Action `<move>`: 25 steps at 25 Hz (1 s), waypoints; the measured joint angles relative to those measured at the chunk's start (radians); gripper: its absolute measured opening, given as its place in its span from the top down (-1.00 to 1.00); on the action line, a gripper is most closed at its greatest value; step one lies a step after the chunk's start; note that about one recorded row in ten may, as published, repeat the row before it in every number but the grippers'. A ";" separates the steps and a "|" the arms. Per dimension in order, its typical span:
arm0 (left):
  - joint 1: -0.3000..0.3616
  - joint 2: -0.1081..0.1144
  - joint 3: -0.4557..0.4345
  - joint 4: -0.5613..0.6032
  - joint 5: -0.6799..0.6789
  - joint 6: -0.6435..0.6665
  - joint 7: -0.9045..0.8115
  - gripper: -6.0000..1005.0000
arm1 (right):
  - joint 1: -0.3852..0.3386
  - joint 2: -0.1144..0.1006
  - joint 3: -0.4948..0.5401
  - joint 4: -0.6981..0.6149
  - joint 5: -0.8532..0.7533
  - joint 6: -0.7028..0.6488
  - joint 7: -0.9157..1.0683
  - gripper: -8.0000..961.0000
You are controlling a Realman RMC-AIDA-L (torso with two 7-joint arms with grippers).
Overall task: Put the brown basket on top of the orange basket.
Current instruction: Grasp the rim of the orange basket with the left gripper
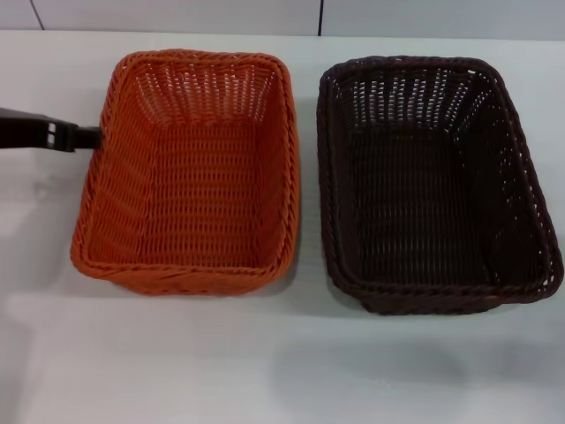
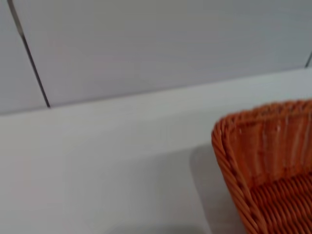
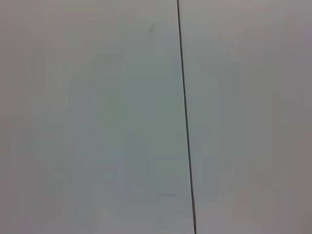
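The orange basket stands on the white table at the left of the head view. The brown basket stands beside it on the right, a narrow gap apart. Both are upright and hold nothing. My left gripper reaches in from the left edge, and its dark tip is at the outside of the orange basket's left rim. One corner of the orange basket also shows in the left wrist view. My right gripper is not in any view; the right wrist view shows only a pale wall.
The white table runs wide in front of both baskets. A pale panelled wall stands just behind them. The brown basket reaches nearly to the right edge of the head view.
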 joint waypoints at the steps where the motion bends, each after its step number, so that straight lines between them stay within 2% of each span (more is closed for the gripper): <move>1: -0.004 0.000 0.007 -0.011 0.000 0.002 -0.002 -0.56 | 0.001 0.000 0.000 0.000 0.000 0.000 0.000 -0.60; 13: -0.076 0.002 0.034 -0.184 -0.006 0.016 -0.013 -0.56 | 0.008 0.001 -0.005 0.003 -0.001 -0.006 0.000 -0.60; 25: -0.047 0.002 0.034 -0.059 -0.003 -0.029 -0.020 -0.56 | 0.001 0.001 -0.011 0.001 -0.002 -0.007 0.000 -0.60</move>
